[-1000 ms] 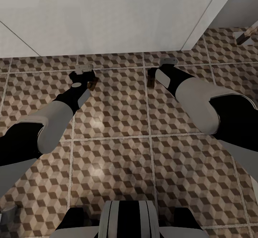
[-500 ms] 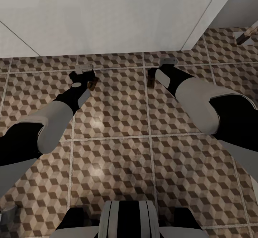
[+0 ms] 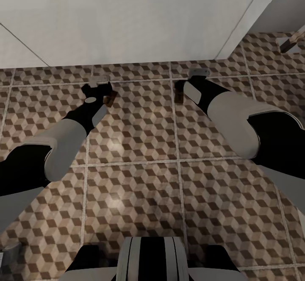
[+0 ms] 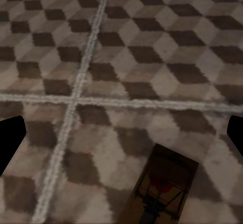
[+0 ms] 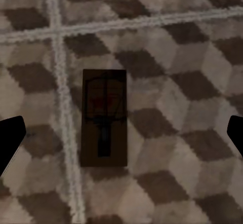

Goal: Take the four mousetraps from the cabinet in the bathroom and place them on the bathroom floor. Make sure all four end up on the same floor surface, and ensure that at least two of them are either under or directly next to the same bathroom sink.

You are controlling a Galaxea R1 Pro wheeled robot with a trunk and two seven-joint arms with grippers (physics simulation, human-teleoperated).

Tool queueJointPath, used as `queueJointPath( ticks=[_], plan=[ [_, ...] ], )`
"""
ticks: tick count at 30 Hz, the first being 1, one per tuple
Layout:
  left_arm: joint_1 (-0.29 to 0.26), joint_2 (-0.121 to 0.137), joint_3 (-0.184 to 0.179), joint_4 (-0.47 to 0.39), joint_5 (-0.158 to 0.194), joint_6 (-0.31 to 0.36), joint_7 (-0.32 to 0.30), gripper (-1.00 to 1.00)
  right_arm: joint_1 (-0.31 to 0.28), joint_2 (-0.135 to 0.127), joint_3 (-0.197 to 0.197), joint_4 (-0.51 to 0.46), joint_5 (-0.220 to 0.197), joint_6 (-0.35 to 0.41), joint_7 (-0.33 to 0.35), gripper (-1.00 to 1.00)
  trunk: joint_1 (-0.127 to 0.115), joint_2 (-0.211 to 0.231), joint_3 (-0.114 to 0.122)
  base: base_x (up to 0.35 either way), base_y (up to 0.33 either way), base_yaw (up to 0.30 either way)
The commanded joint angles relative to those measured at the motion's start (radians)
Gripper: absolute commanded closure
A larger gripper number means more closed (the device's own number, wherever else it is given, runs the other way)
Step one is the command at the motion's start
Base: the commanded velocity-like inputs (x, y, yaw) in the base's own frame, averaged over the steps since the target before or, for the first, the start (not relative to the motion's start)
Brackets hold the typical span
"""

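Observation:
Two mousetraps lie flat on the cube-patterned bathroom floor. One mousetrap sits just right of my left gripper; in the left wrist view this mousetrap lies below the open gripper, off to one side of its middle. The other mousetrap lies beside my right gripper. The right wrist view has this mousetrap on the tiles between the wide-apart dark fingertips, gripper open and holding nothing. The cabinet is out of view.
A white wall or unit front closes the floor off just beyond both grippers. A small grey-brown object lies on the tiles at the far right. My own base is at the near edge.
Both arms and both mousetraps are where they were. The head view has shifted very slightly against the white wall.

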Motion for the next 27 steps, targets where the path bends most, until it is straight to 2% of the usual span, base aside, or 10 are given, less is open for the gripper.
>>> queueJointPath(
  ticks=[1, 12, 27],
  plan=[
    [-0.001, 0.0, -0.003, 0.001, 0.001, -0.003, 0.005, -1.0, 0.0, 0.0, 0.009, -0.002, -0.009, 0.006, -0.004, -1.0, 0.0, 0.0, 0.0, 0.0, 0.096, 0.0],
    [-0.001, -0.001, -0.003, 0.001, 0.001, -0.003, 0.031, -1.0, 0.0, 0.0, 0.009, -0.002, -0.009, 0.006, -0.004, -1.0, 0.0, 0.0, 0.0, -0.117, 0.153, 0.0],
    [0.0, -0.002, -0.003, 0.002, 0.001, -0.005, 0.039, -1.0, 0.0, 0.0, 0.009, -0.002, -0.009, 0.006, -0.004, -1.0, 0.0, 0.0, 0.0, -0.284, 0.066, 0.0]
  ],
)
